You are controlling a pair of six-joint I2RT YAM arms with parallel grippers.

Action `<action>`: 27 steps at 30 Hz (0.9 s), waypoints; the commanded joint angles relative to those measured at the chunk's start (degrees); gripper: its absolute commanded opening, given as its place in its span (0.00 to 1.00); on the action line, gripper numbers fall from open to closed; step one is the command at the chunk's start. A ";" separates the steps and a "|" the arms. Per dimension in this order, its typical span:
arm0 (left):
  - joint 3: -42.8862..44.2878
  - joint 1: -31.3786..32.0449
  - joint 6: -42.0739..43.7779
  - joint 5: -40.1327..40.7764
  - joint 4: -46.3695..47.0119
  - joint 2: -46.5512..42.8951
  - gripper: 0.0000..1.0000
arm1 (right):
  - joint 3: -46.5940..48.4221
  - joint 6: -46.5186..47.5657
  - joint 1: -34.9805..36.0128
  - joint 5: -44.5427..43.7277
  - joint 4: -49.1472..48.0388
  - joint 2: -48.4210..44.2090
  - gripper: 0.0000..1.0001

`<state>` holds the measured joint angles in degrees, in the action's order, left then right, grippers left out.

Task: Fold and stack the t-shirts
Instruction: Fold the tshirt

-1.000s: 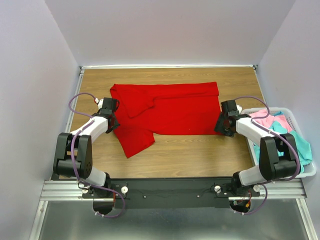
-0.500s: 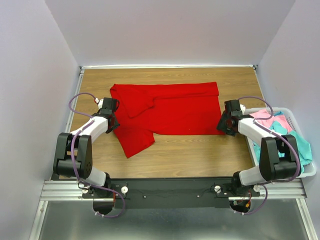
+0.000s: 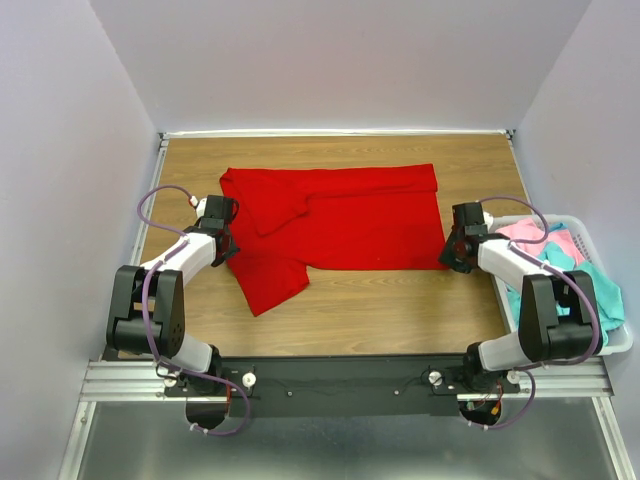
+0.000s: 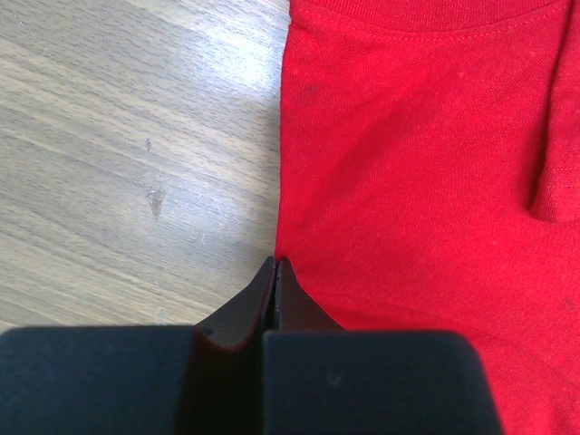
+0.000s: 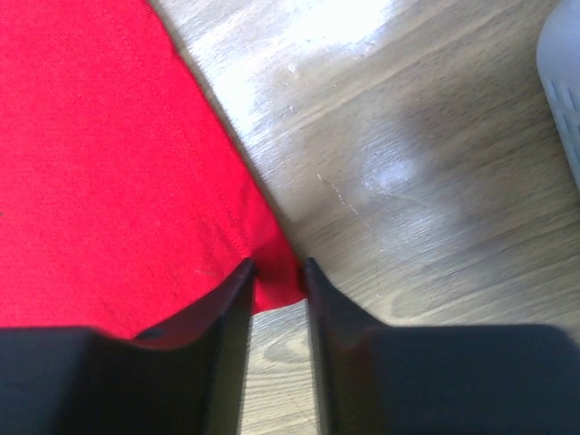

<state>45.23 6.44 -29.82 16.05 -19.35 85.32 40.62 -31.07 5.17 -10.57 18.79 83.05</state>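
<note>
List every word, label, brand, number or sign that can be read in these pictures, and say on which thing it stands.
There are none. No view shows any readable text: the red shirt is plain, and the basket, the table, the left arm and the right arm carry no legible marking.

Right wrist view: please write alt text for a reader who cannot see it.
The right hand, slightly open, straddles the corner of a red t-shirt lying flat on a wooden table. The edge of a white basket shows at the far right.
</note>
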 commanded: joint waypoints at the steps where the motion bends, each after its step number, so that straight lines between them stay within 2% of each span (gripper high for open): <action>1: 0.12 -0.37 0.47 0.91 0.54 -1.03 0.00 | -2.48 -0.75 -0.25 1.78 0.46 -0.08 0.29; 4: 0.03 -0.37 0.47 0.56 0.72 -1.12 0.00 | -2.30 -0.48 -0.33 1.52 0.90 -0.78 0.10; 5: -0.06 -0.37 0.47 0.38 0.72 -1.21 0.00 | -2.13 -0.22 -0.25 1.34 1.08 -1.04 0.01; 13: 2.05 -0.55 0.56 -1.55 -0.24 -1.38 0.00 | 2.70 2.50 -0.34 1.69 4.50 -2.63 0.01; 21: 11.09 -1.07 1.61 -3.22 -2.79 2.21 0.00 | 14.20 3.91 -0.34 3.27 5.38 4.05 0.01; 27: 18.73 -1.86 2.05 -4.36 -3.76 8.62 0.00 | 23.96 4.53 -0.25 2.84 5.56 12.82 0.01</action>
<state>60.16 5.45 -28.73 13.17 -21.54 90.19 58.94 -27.68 5.13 -7.79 23.51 91.18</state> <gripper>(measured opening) 0.006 0.011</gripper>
